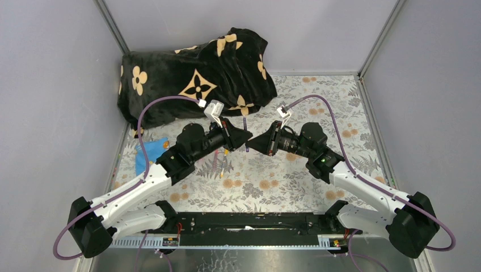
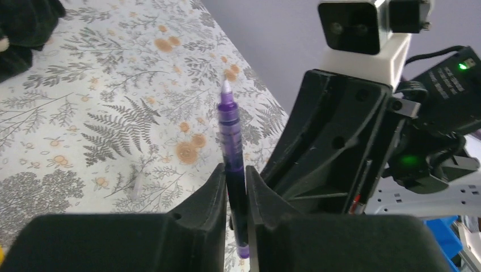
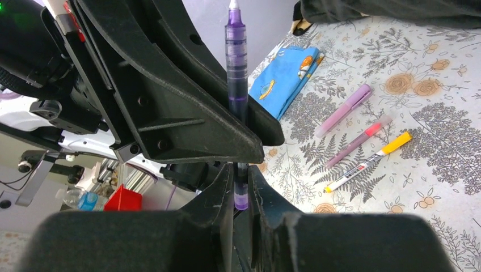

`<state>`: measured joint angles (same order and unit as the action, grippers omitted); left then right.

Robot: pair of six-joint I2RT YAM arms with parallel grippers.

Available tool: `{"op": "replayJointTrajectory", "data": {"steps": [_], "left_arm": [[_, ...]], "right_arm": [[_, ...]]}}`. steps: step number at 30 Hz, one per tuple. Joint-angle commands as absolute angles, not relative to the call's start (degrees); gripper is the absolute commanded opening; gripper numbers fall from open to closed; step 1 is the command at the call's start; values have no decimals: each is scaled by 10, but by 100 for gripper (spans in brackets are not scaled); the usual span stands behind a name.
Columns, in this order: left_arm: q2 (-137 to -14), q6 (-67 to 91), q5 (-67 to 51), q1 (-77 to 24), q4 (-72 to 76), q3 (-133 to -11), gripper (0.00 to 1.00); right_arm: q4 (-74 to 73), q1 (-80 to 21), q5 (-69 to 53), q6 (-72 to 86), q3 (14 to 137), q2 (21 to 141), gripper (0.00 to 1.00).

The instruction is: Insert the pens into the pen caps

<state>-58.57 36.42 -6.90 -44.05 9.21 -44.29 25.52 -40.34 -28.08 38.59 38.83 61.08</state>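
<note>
Pinching the bottom end of a purple pen (image 3: 236,68), the right gripper (image 3: 241,177) holds its jaws narrow on the barrel, which stands upright out of them. Just above those jaws the left gripper (image 2: 233,174) faces it, its own jaws narrow on the same pen a little higher up, with the white tip poking out past its fingers. Off to the right of the right jaws, three more pens lie on the flowered table (image 3: 442,170): a white pen (image 3: 354,170) with a yellow end, then a pink pen (image 3: 357,141), then a lilac pen (image 3: 343,110). Farther out lies a blue cloth (image 3: 283,79), and beyond it a black blanket (image 3: 397,8).
</note>
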Motion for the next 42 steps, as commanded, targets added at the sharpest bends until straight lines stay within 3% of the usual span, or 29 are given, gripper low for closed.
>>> {"op": "replayJointTrajectory", "data": {"steps": [1, 4, 9, 13, 21, 29, 42], "left_arm": [[-578, 353, -68, -438, 130, -441, 16], [-574, 351, -68, -437, 129, -443, 12], [-570, 336, -47, -438, 100, -453, 6], [-563, 311, -8, -437, 61, -463, 4], [-506, 257, 65, -436, 33, -456, 7], [-472, 234, 124, -432, -23, -456, 7], [-443, 247, 124, -428, -38, -443, 7]], "right_arm": [[321, -408, -325, 376, 387, 605, 1], [318, -408, -325, 374, 383, 606, 5], [274, -408, -299, 351, 386, 591, 32], [167, -409, -210, 318, 402, 567, 44], [-34, -408, 13, 312, 435, 578, 50], [-128, -409, 111, 340, 494, 674, 53], [-231, -409, 105, 369, 600, 897, 55]]}}
